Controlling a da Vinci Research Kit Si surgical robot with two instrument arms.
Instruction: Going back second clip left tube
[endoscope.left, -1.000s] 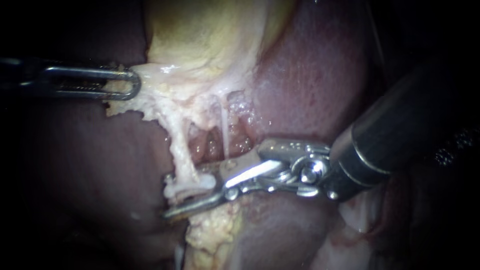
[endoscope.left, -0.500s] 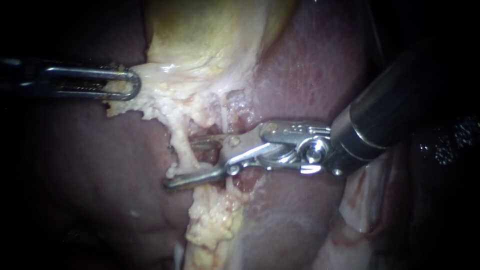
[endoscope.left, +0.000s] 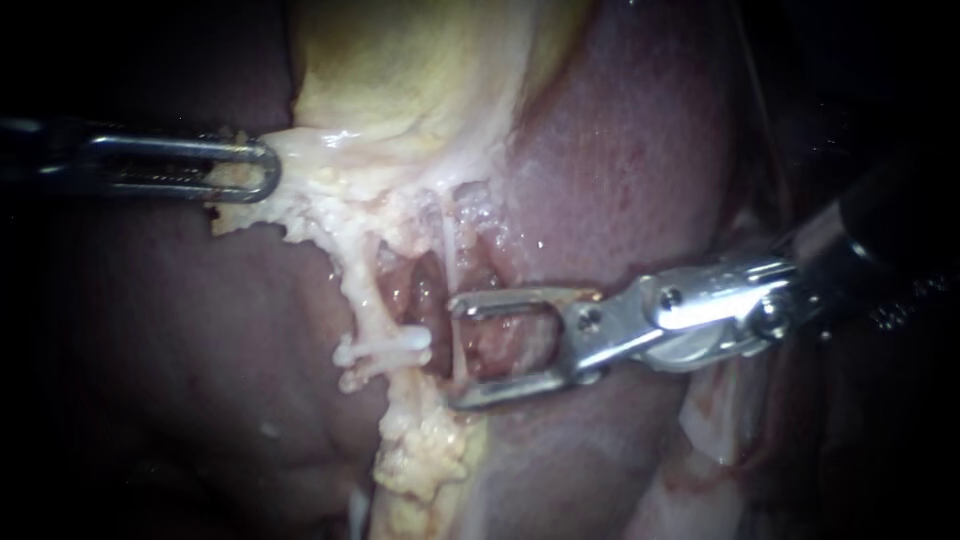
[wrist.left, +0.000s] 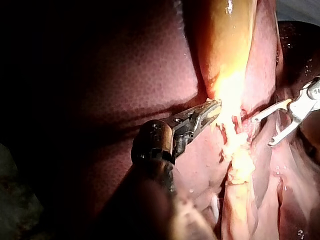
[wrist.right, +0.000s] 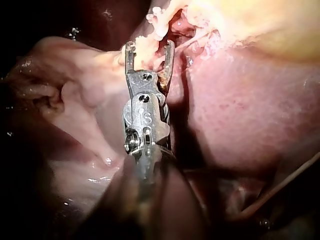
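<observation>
A white clip (endoscope.left: 390, 350) sits across the thick pale left tube (endoscope.left: 362, 290) below the gallbladder (endoscope.left: 420, 70). My right instrument (endoscope.left: 455, 350) lies just right of the clip and apart from it, jaws wide open and holding nothing. A thin right tube (endoscope.left: 447, 250) runs down past those jaws. In the right wrist view the same open jaws (wrist.right: 150, 47) point at pale fatty tissue. My left instrument (endoscope.left: 250, 170) is shut on the pale tissue at the gallbladder's lower edge, and the left wrist view shows this hold (wrist.left: 207, 112) with the right instrument (wrist.left: 265, 131) open beyond it.
Dark red liver (endoscope.left: 620, 160) lies on both sides of the tubes. A strip of yellow fat (endoscope.left: 420, 460) hangs below the clip. Pale folded tissue (endoscope.left: 720, 420) lies under my right instrument's shaft.
My right instrument has drawn back to the right, off the left tube, and its jaws now stand wider apart. The white clip stays on the tube. The left instrument has not moved.
</observation>
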